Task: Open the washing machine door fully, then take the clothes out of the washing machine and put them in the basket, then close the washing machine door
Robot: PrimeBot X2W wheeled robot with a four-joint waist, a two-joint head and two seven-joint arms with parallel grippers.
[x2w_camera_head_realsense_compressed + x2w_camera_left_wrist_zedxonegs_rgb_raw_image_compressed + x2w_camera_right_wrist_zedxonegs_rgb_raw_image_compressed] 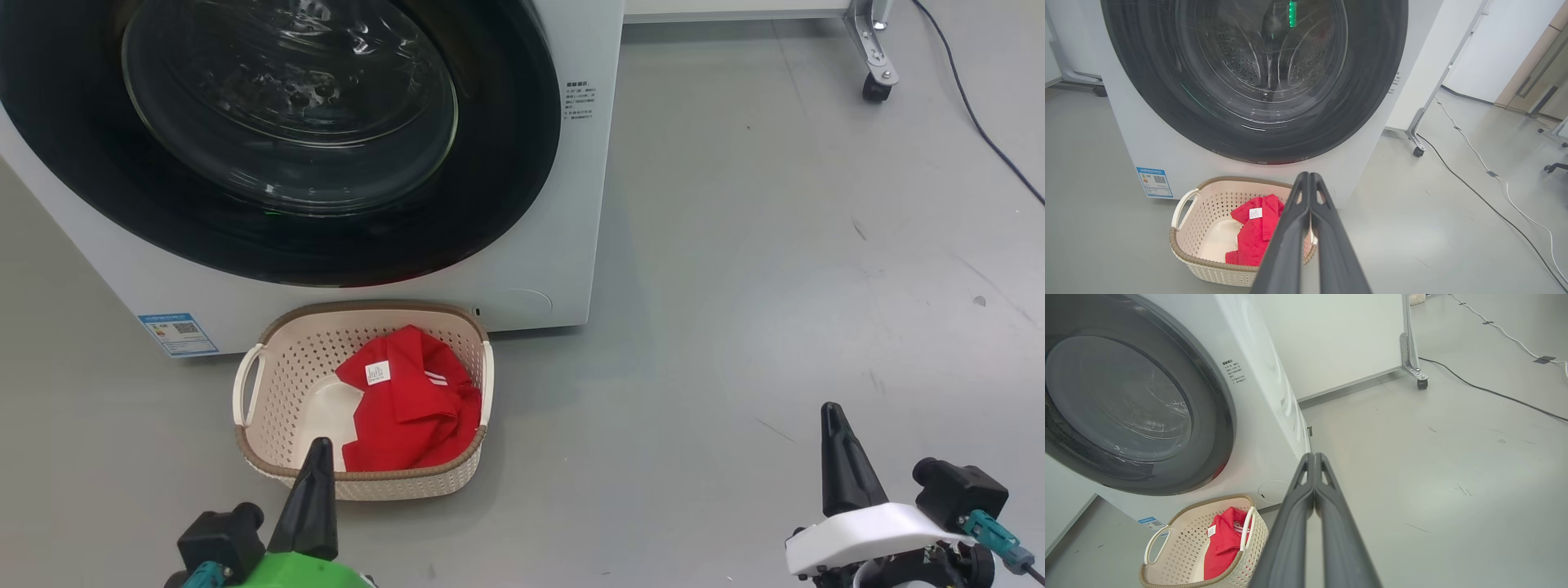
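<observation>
Grey smooth floor (735, 327) carries the small cream perforated plastic basket (277, 367), set just before the large white front-loading washing machine (571, 204), with the red fabric clothes (408, 400) lying inside it. The big round black-rimmed glass door (506, 163) looks shut, ahead of and above the left hand (317, 447), which is nearer it than the right hand (833, 412), off to the side. Both hands are pinched closed and empty, so any last push on the door would likely suit the left.

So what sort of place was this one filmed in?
Most likely a lab or test room rather than a home laundry: the washing machine stands on a bare grey floor, a metal frame on casters stands beside it, and loose cables run across the floor.
</observation>
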